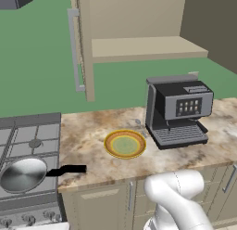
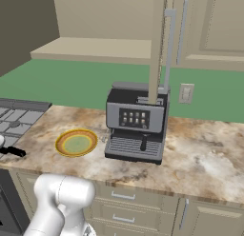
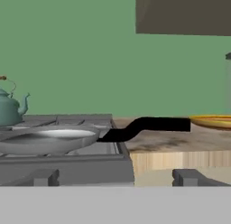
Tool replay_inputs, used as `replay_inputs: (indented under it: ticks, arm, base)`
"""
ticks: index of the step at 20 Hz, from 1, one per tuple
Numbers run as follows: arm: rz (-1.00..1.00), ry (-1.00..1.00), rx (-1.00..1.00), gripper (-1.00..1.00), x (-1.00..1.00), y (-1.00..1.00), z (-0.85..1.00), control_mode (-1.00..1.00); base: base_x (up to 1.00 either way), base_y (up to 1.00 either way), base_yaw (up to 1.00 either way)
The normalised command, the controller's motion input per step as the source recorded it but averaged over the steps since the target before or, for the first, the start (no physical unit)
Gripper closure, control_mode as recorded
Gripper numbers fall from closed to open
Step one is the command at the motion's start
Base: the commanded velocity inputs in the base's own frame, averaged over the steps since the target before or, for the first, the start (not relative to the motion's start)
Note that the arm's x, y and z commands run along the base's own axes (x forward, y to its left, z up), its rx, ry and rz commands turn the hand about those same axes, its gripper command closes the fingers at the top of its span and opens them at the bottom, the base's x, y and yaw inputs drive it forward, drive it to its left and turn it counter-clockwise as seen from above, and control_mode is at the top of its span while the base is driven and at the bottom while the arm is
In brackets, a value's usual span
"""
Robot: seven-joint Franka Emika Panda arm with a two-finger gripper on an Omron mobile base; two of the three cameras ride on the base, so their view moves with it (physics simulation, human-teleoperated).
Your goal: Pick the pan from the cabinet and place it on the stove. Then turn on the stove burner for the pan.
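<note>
The silvery pan (image 1: 22,175) sits on the near right burner of the grey stove (image 1: 32,131), its black handle (image 1: 69,169) pointing right over the counter. The hand view looks level across the stove (image 3: 67,171) from its front edge, and the pan (image 3: 49,139) lies just beyond. My gripper (image 3: 117,178) is open, its two dark fingertips (image 3: 44,177) wide apart with nothing between them. The cabinet (image 1: 139,48) above the counter stands with its door (image 1: 83,48) open. The stove's front knobs (image 1: 28,220) show at the lower left.
A yellow-rimmed plate (image 1: 125,144) with a green centre lies on the marble counter right of the pan handle. A coffee machine (image 1: 178,111) stands further right. A teal kettle (image 3: 11,108) sits at the far left of the stove. The open cabinet door (image 2: 157,44) hangs above the coffee machine (image 2: 136,128).
</note>
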Motion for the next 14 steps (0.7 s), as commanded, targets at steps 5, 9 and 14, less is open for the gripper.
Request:
replay_inputs:
  ticks: [5,9,14]
  arm:
    - [0.13,0.0,0.0,-1.0,0.2,0.0,-0.13,-1.0]
    - [0.14,0.0,0.01,-1.0,0.19,-0.03,-0.1,-1.0]
    - [0.11,0.0,0.06,-1.0,0.11,-0.08,-0.25,-1.0]
  base:
    - [0.0,0.0,0.0]
    - [0.0,0.0,0.0]
    - [0.0,0.0,0.0]
